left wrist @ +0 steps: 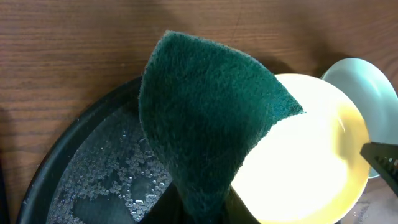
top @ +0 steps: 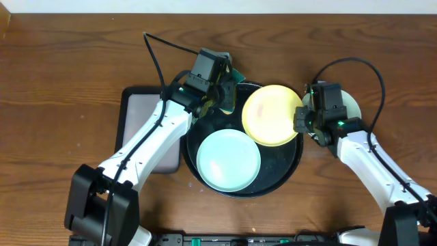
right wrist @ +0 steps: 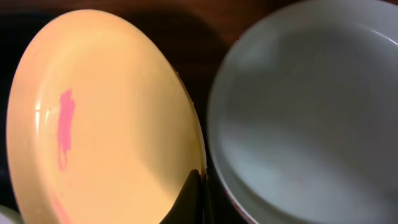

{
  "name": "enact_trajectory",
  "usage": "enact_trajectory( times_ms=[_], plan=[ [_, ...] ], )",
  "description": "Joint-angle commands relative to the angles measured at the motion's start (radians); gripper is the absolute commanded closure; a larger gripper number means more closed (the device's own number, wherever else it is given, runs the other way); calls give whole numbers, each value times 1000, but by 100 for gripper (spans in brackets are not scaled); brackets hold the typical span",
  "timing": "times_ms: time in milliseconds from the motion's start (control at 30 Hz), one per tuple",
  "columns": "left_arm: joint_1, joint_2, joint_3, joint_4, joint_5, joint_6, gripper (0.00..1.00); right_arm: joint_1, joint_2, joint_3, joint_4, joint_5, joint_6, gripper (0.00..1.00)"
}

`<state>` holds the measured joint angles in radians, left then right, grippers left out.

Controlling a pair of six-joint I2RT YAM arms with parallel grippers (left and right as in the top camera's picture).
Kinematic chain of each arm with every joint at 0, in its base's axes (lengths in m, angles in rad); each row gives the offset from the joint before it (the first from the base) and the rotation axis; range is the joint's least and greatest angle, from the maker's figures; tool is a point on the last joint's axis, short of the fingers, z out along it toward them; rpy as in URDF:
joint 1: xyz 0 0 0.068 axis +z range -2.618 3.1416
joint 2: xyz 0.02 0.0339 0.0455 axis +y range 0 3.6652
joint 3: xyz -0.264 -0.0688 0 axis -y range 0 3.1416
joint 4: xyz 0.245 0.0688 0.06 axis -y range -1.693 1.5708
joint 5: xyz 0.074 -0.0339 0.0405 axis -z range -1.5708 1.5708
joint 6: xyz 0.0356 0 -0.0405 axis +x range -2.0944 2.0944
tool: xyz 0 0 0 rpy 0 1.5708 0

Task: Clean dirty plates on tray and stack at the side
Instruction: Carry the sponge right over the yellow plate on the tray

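The round black tray [top: 281, 161] lies mid-table, wet with droplets [left wrist: 93, 168]. One mint plate [top: 229, 160] lies flat in it. The pale yellow plate [top: 272, 115] is tilted up over the tray's right side, and my right gripper [top: 299, 119] is shut on its rim [right wrist: 200, 199]. A pink smear [right wrist: 65, 124] shows on its face [right wrist: 112, 112]. Another mint plate [top: 349, 106] lies on the table beside the tray, under the right arm [right wrist: 311, 112]. My left gripper [top: 225, 99] is shut on a dark green scouring pad [left wrist: 205, 118], held next to the yellow plate [left wrist: 305, 168].
A rectangular black tray with a grey inside [top: 140, 113] lies left of the round tray, partly under the left arm. Bare wooden table surrounds both trays. Cables loop behind each arm.
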<state>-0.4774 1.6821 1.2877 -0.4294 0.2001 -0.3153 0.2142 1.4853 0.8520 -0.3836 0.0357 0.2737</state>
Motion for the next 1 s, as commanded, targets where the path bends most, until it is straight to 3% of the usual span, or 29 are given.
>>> enact_trajectory(
  times_ms=[0, 200, 567, 700, 967],
  plan=[
    [-16, -2, 27, 16, -2, -5, 93, -11, -15, 20, -26, 7, -13, 99],
    [-58, -2, 27, 100, -2, -58, 92, -11, -13, 17, -187, -59, -13, 99],
    [-177, 30, 27, 140, -74, -87, 92, -10, -8, -11, -183, -67, -52, 99],
    [-193, 68, 27, 152, -74, -88, 93, -14, -8, -6, -212, -66, -152, 97],
    [-193, 111, 27, 189, -74, -75, 93, -40, -8, 84, -309, -72, -155, 99]
  ],
)
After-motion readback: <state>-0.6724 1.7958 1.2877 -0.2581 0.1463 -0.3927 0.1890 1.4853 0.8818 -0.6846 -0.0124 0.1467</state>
